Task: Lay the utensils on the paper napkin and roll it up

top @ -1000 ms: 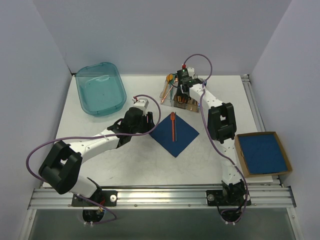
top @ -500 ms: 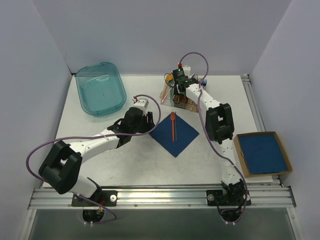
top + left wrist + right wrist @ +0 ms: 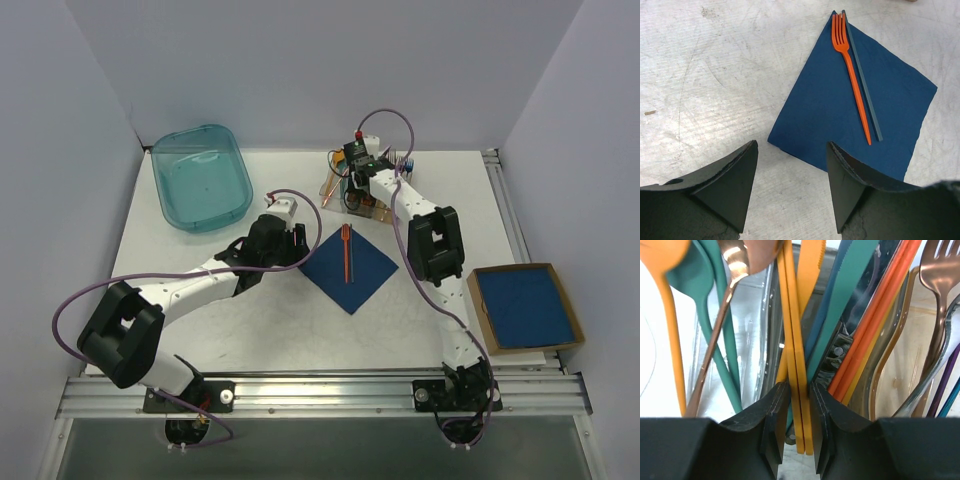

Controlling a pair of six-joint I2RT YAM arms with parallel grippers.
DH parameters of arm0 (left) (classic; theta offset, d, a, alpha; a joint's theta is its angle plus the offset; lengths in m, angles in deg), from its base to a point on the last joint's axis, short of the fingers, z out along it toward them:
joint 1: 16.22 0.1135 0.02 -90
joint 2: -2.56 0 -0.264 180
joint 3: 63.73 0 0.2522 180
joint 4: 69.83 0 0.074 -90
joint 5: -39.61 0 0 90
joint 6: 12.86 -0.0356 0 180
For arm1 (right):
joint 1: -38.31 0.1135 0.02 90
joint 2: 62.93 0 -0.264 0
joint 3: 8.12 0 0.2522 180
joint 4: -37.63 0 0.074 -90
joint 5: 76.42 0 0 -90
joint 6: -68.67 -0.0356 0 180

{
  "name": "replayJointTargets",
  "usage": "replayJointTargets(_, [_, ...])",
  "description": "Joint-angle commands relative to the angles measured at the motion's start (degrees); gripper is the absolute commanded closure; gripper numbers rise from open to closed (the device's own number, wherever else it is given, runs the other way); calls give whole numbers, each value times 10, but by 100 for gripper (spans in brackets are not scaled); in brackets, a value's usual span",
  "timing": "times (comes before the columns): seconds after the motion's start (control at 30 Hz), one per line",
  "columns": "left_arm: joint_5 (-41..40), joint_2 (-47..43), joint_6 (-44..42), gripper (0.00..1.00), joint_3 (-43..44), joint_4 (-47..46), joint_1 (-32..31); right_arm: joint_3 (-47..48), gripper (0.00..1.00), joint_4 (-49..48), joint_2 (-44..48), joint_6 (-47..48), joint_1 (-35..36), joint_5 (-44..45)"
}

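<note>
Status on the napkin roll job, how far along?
Done: one orange fork lies on the dark blue napkin, which is flat. In hand: right gripper clamps two orange sticks standing in the cutlery holder; left gripper open near the napkin's corner. Left: place them, then roll.

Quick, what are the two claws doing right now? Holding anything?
Left claw: open, holding nothing.
Right claw: closed on two slim orange sticks.
</note>
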Motion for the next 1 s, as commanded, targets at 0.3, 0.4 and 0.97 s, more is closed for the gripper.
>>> replayJointTargets(0.3, [-4, -16, -8, 34, 9, -14, -2, 3, 85, 11, 8, -1, -1, 17])
replayJointTargets(0.4, [-4, -16, -8, 34, 7, -14, -1, 2, 87, 9, 19, 0, -1, 19])
replayJointTargets(0.97, [-5, -18, -8, 34, 7, -14, -1, -39, 87, -48, 99, 26, -6, 25])
